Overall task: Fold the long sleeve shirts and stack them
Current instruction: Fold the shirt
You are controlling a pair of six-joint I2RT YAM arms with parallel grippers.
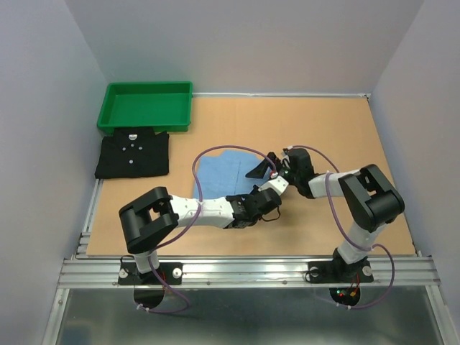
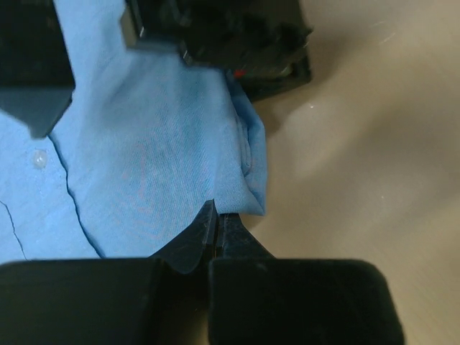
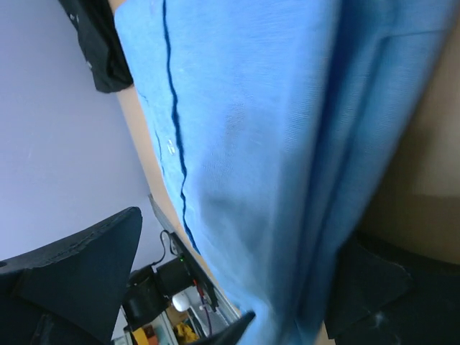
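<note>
The light blue shirt (image 1: 224, 172) lies partly folded in the middle of the table. My left gripper (image 1: 263, 202) is at its near right corner. In the left wrist view its fingers (image 2: 214, 219) are pressed together with the tips on the edge of the blue cloth (image 2: 144, 151). My right gripper (image 1: 263, 169) is at the shirt's right edge with its jaws wide apart. The blue cloth (image 3: 273, 144) hangs between its fingers (image 3: 79, 273) and crosses the middle of that view. The black shirt (image 1: 133, 154) lies folded at the far left, just in front of the tray.
A green plastic tray (image 1: 146, 106) stands at the far left corner, touching the black shirt's far edge. Grey walls close in both sides and the back. A metal rail (image 1: 244, 272) runs along the near edge by the arm bases.
</note>
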